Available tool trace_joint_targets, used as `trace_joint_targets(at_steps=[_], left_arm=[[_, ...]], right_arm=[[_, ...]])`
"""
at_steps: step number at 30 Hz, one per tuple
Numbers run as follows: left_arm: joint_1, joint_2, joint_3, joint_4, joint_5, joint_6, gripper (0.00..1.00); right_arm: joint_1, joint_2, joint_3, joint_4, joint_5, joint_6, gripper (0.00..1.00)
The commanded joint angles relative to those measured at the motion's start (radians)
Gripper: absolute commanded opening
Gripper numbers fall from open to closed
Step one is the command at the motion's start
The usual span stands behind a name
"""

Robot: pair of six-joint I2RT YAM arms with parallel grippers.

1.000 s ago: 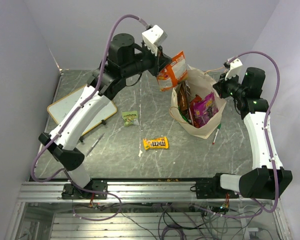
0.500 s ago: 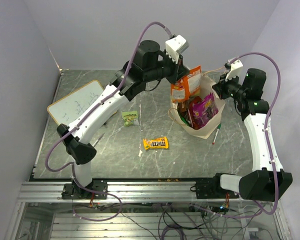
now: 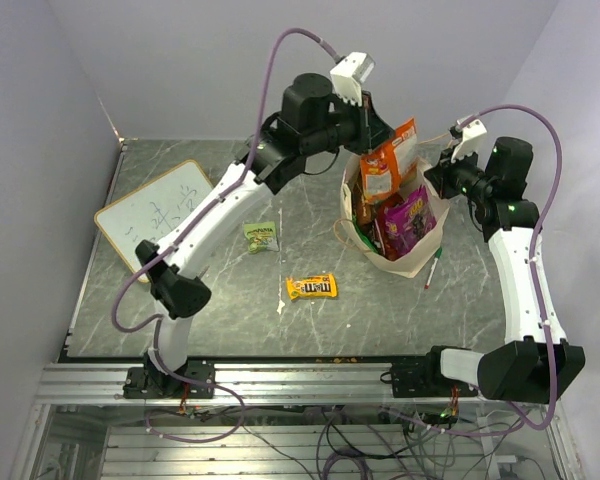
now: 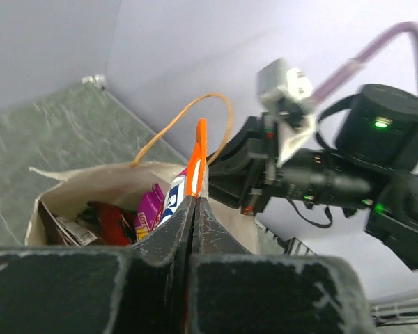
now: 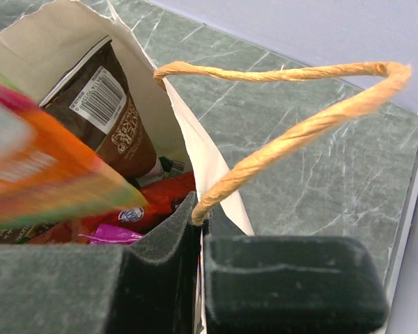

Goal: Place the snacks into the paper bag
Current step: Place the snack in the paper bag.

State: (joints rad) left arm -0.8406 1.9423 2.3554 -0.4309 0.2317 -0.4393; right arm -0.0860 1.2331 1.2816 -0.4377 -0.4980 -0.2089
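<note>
Clamping an orange pouch point(image 3: 388, 168), left claw point(image 3: 378, 136) hangs over paper bag point(image 3: 412, 262).

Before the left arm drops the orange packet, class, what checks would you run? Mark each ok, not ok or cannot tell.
1. left pincer shut on orange packet: ok.
2. orange packet hanging above paper bag mouth: ok.
3. right pincer shut on paper bag edge: ok.
4. spare room inside paper bag: cannot tell.
5. yellow packet and green packet bagged: not ok.

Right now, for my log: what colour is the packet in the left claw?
Orange; the packet shows best in the top external view.
</note>
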Motion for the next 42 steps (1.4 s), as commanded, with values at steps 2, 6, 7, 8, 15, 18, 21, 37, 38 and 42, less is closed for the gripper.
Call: trace_joint_targets(at_steps=[2,6,7,8,15,18,21,37,38,42], left_arm=[[-0.006,0.079,0.017,-0.004,-0.081,-0.187,0.07],[-0.012,0.111,0.011,-0.019,-0.162,-0.213,0.07],[-0.014,0.12,0.015,-0.025,-0.188,-0.214,0.07],[-0.016,0.125,0.021,-0.032,-0.209,-0.206,0.07],[-0.058,0.152,0.101,-0.061,-0.432,-0.119,0.07],[-0.085,0.158,0.114,-0.058,-0.494,-0.068,0.07],[-0.111,0.162,0.087,-0.033,-0.511,-0.025,0.07],[-0.187,0.172,-0.266,0.108,-0.34,0.131,0.07],[-0.188,0.181,-0.261,0.103,-0.349,0.138,0.07],[-0.187,0.215,-0.23,0.106,-0.372,0.183,0.07]], right_arm=[[-0.01,-0.03,-0.009,0.021,-0.007,0.012,0.0],[-0.009,-0.03,-0.008,0.022,-0.008,0.013,0.0],[-0.01,-0.028,-0.007,0.02,-0.009,0.013,0.0],[-0.011,-0.027,-0.006,0.02,-0.01,0.013,0.0],[-0.012,-0.011,0.001,0.02,-0.021,0.013,0.0],[-0.011,-0.012,0.001,0.022,-0.022,0.013,0.0],[-0.011,-0.016,0.001,0.022,-0.022,0.014,0.0],[-0.011,0.013,0.089,-0.009,0.01,0.045,0.0],[-0.011,0.013,0.09,-0.01,0.013,0.043,0.0],[-0.011,0.015,0.094,-0.021,0.03,0.03,0.0]])
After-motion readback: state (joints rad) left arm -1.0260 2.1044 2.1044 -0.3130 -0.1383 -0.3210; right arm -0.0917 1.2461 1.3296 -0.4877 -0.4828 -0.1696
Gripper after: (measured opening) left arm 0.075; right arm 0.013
